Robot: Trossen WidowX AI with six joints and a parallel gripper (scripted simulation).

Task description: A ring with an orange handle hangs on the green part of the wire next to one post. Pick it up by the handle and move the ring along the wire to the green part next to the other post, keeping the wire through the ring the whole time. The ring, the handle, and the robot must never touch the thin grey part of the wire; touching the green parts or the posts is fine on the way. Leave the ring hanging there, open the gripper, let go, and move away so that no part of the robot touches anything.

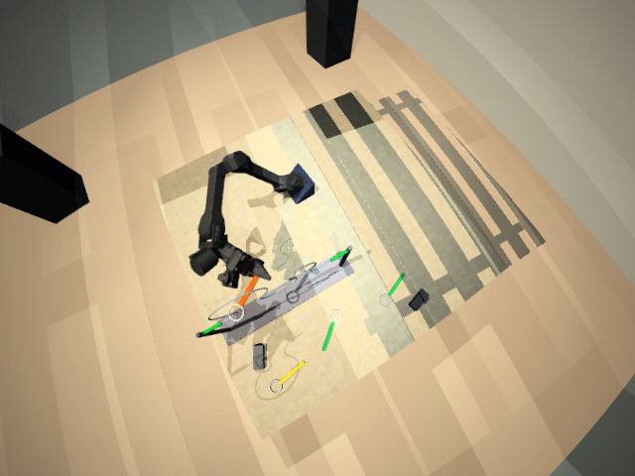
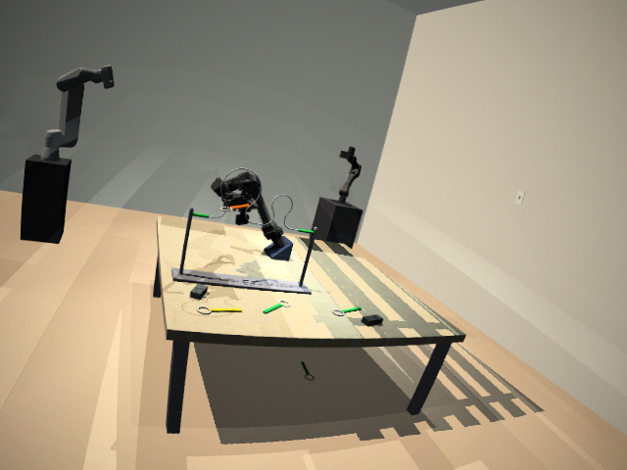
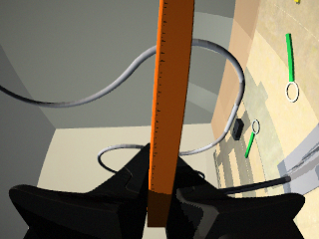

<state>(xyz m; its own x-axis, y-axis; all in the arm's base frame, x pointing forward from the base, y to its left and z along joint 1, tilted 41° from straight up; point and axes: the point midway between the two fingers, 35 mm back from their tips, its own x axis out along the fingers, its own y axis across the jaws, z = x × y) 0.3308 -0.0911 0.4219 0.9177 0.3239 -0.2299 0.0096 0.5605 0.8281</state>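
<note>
Yellow-handled ring tool [image 1: 292, 373] [image 2: 225, 309] [image 3: 297, 1] at lower centre of the top view, green-handled ring tool [image 1: 327, 336] [image 2: 273, 307] [image 3: 290, 57] to its upper right, second green-handled ring tool [image 1: 396, 285] [image 2: 351, 309] [image 3: 250, 144] farther right, black rectangular block [image 1: 419, 299] [image 2: 371, 319] [image 3: 238, 128] just beside it, dark grey box [image 1: 260, 356] [image 2: 199, 291] at lower left.
</note>
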